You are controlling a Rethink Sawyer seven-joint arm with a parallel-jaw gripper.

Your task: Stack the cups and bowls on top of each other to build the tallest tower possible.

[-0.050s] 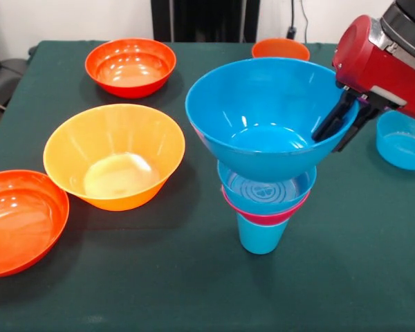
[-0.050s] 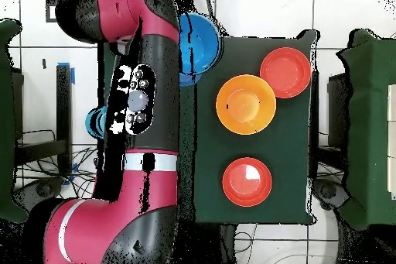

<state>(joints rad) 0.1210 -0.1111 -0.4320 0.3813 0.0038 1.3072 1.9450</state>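
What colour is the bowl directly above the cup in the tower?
Magenta-pink bowl; it shows best in the front view, above the light blue cup.

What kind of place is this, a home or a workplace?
Probably a robotics lab, not a home: a red arm works at a table with a green cloth, cables lie on the tiled floor.

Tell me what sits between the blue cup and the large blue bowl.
Front view: a pink bowl, then a small blue bowl, nested between the blue cup and large blue bowl.

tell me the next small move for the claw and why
Probably move down, still gripping: the claw straddles the rim of the large blue bowl, which is still held above the small blue bowl, pink bowl and blue cup.
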